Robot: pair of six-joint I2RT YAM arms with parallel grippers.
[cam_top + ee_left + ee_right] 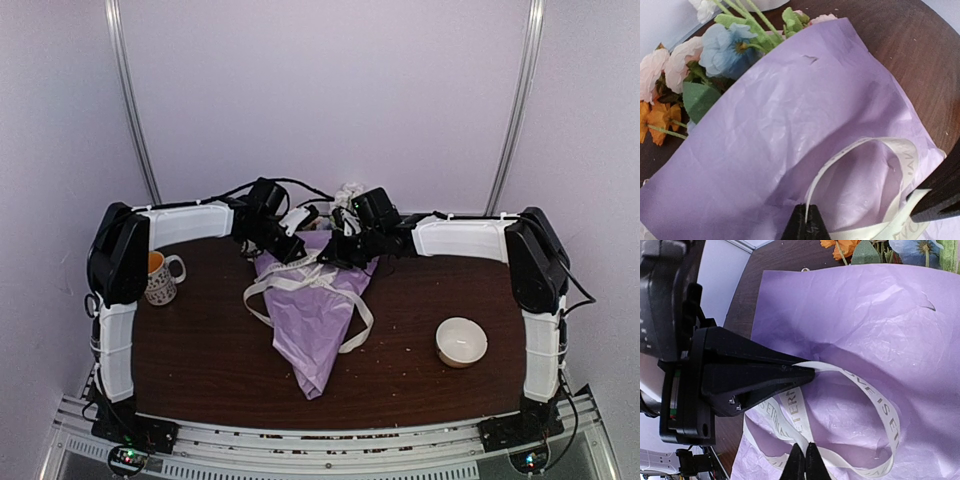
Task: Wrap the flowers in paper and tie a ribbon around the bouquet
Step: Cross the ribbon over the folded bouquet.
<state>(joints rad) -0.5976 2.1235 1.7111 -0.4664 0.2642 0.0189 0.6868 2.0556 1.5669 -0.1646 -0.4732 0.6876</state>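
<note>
Left jaws and right jaws both pinch the ribbon (880, 405) atop the bouquet (315, 320).

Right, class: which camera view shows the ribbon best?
The right wrist view: the ribbon loops large across the bouquet, lettering visible. The left wrist view shows one partly cropped loop; the top view shows its whole drape, but small.

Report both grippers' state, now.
Left gripper: closed on the ribbon.
Right gripper: closed, apparently pinching the same ribbon.
</note>
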